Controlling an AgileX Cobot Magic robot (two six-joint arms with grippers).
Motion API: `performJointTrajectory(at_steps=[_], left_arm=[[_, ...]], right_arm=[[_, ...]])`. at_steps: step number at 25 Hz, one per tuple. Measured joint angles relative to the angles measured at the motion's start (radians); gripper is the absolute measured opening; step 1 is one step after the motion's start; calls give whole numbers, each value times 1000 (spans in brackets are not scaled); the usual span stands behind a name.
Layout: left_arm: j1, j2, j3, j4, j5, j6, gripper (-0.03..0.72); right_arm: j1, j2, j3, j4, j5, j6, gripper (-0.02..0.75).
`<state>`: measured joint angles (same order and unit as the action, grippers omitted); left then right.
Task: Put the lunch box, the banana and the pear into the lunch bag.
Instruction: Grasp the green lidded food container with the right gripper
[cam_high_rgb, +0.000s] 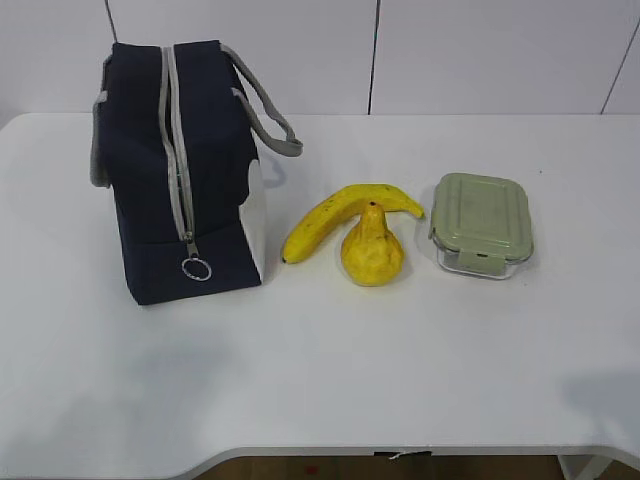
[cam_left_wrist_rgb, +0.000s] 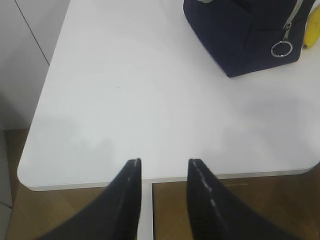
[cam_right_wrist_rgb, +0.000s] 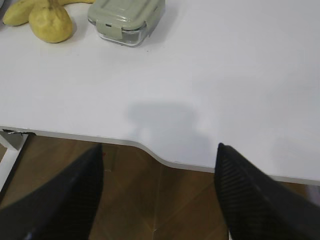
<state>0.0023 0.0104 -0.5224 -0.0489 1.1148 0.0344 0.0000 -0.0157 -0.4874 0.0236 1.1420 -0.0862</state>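
The navy lunch bag (cam_high_rgb: 180, 170) stands zipped at the left of the white table (cam_high_rgb: 330, 370), its ring pull (cam_high_rgb: 196, 268) hanging at the front. To its right lies the banana (cam_high_rgb: 340, 216), with the pear (cam_high_rgb: 372, 250) upright in front of it. The lunch box (cam_high_rgb: 482, 222) with its green lid sits further right. No arm shows in the exterior view. My left gripper (cam_left_wrist_rgb: 165, 162) is open over the table's near left edge, the bag (cam_left_wrist_rgb: 240, 35) far ahead. My right gripper (cam_right_wrist_rgb: 159, 147) is wide open over the front edge, the lunch box (cam_right_wrist_rgb: 126, 19) and pear (cam_right_wrist_rgb: 50, 22) far ahead on the left.
The table's front edge has a curved cut-out (cam_right_wrist_rgb: 155, 152) beneath my right gripper. Brown floor (cam_right_wrist_rgb: 160, 200) lies below. A white panelled wall (cam_high_rgb: 450, 50) rises behind the table.
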Motion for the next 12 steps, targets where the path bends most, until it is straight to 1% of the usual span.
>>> performJointTrajectory(at_steps=[12], left_arm=[[0, 0, 0, 0, 0, 0, 237]], right_arm=[[0, 0, 0, 0, 0, 0, 556]])
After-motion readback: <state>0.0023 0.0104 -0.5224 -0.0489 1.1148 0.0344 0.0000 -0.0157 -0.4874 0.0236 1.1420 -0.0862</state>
